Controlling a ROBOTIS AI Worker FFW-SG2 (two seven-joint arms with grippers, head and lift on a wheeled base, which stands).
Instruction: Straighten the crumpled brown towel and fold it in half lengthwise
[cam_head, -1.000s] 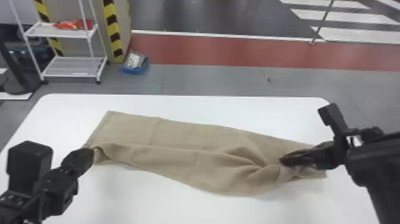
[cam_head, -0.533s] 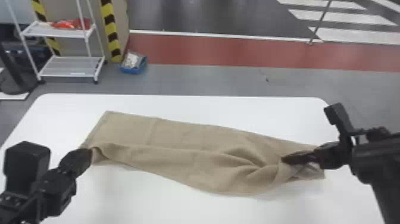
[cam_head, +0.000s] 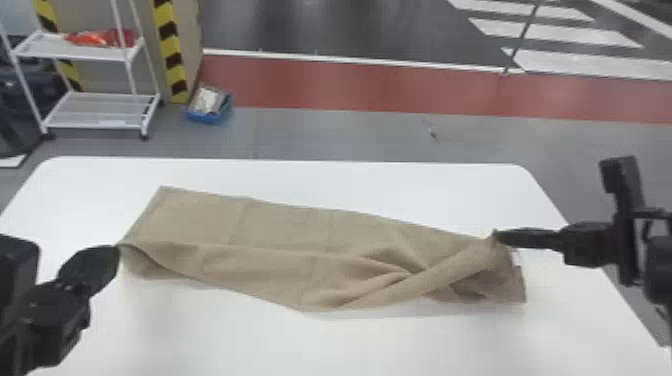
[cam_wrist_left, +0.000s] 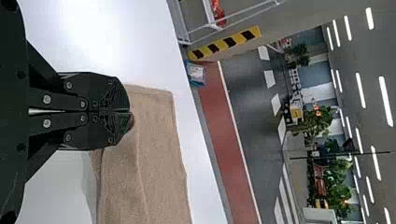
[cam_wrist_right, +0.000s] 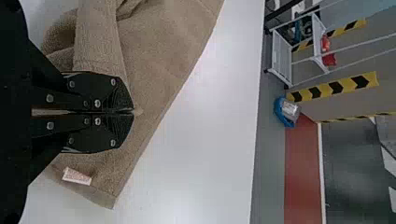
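With both grippers clenched on cloth, I am holding the brown towel (cam_head: 280, 225) between my arms, its long axis running left to right across the white table (cam_head: 325, 350) and slanting a little toward me at the right. My left gripper (cam_wrist_left: 130, 112) is pinching the near left end, and the far left corner (cam_head: 163, 191) is lying ahead of it, slightly inward. My right gripper (cam_wrist_right: 134, 112) is pinching a raised bit close to the far edge, near the end with the pale label (cam_wrist_right: 76, 176), and a diagonal ridge is running from that pinch toward the near middle. So my left is sitting nearer me, and I judge it is the one needing to travel away, lest the fold end up twisted.
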